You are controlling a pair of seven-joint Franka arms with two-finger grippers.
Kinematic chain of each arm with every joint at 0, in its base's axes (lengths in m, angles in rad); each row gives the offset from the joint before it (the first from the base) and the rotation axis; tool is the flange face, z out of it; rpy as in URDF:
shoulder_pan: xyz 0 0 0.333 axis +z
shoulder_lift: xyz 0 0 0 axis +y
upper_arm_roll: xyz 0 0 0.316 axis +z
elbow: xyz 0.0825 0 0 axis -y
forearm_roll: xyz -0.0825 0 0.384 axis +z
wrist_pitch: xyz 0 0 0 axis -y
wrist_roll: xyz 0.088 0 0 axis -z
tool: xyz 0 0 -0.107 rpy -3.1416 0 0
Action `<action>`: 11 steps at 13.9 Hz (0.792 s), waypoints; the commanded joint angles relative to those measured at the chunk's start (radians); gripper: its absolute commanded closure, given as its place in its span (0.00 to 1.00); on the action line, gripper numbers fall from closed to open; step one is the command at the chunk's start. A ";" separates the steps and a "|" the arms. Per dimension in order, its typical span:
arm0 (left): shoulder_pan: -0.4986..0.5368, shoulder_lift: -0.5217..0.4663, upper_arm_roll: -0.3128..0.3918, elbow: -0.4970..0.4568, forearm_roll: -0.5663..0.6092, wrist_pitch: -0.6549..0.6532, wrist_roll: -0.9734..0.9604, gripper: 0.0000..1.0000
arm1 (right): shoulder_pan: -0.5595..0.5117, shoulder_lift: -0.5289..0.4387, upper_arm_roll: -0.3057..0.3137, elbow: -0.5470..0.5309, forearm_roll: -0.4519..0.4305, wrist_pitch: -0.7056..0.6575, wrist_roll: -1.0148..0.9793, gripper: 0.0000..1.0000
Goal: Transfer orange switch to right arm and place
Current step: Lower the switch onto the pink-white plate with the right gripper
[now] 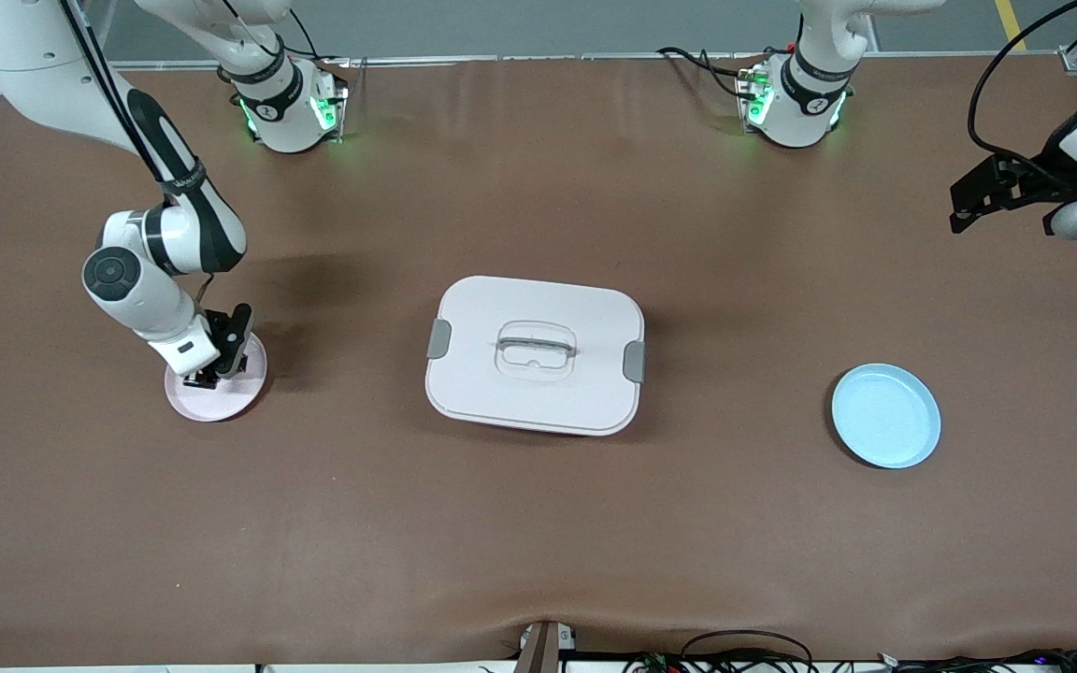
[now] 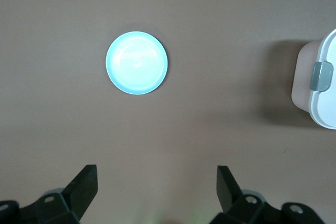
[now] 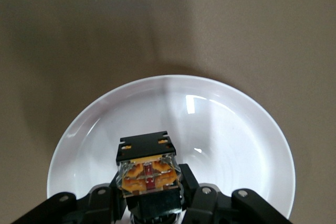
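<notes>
The orange switch, a small black block with orange and red parts under a clear face, sits between the fingers of my right gripper, which is shut on it. That gripper is low over the pale pink plate toward the right arm's end of the table; whether the switch touches the plate I cannot tell. My left gripper hangs open and empty over bare table at the left arm's end, its fingers wide apart around nothing.
A white lidded box with grey clasps stands mid-table; its corner shows in the left wrist view. A light blue plate lies toward the left arm's end, also below the left wrist camera. Cables run along the table's near edge.
</notes>
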 commanded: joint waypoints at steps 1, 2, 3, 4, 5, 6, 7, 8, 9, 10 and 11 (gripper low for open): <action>0.005 -0.018 0.000 -0.013 -0.014 -0.009 -0.003 0.00 | -0.019 0.005 0.008 0.000 -0.026 0.017 0.016 0.99; 0.005 -0.015 0.000 -0.012 -0.013 -0.007 -0.003 0.00 | -0.019 0.005 0.008 0.000 -0.026 0.017 0.016 0.98; 0.005 -0.011 0.000 -0.012 -0.013 -0.006 -0.002 0.00 | -0.019 0.005 0.008 0.000 -0.026 0.017 0.018 0.98; 0.007 -0.010 0.000 -0.012 -0.013 -0.006 0.000 0.00 | -0.019 0.006 0.008 0.000 -0.026 0.017 0.028 0.98; 0.005 -0.010 0.000 -0.013 -0.011 -0.006 0.000 0.00 | -0.019 0.009 0.008 0.000 -0.026 0.019 0.037 0.96; 0.007 -0.011 0.000 -0.016 -0.010 -0.006 0.001 0.00 | -0.019 0.012 0.008 0.002 -0.026 0.020 0.037 0.93; 0.008 -0.010 0.000 -0.015 -0.010 -0.003 0.010 0.00 | -0.020 0.014 0.010 0.002 -0.026 0.020 0.042 0.90; 0.008 -0.010 0.000 -0.015 -0.010 0.000 0.011 0.00 | -0.021 0.014 0.008 0.003 -0.026 0.022 0.044 0.86; 0.010 -0.010 0.000 -0.016 -0.010 0.002 0.012 0.00 | -0.019 0.014 0.008 0.003 -0.026 0.020 0.044 0.77; 0.010 -0.007 0.002 -0.019 -0.010 0.003 0.012 0.00 | -0.017 0.014 0.008 0.005 -0.026 0.022 0.044 0.63; 0.010 -0.007 0.002 -0.022 -0.008 0.003 0.012 0.00 | -0.016 0.012 0.008 0.005 -0.026 0.020 0.044 0.54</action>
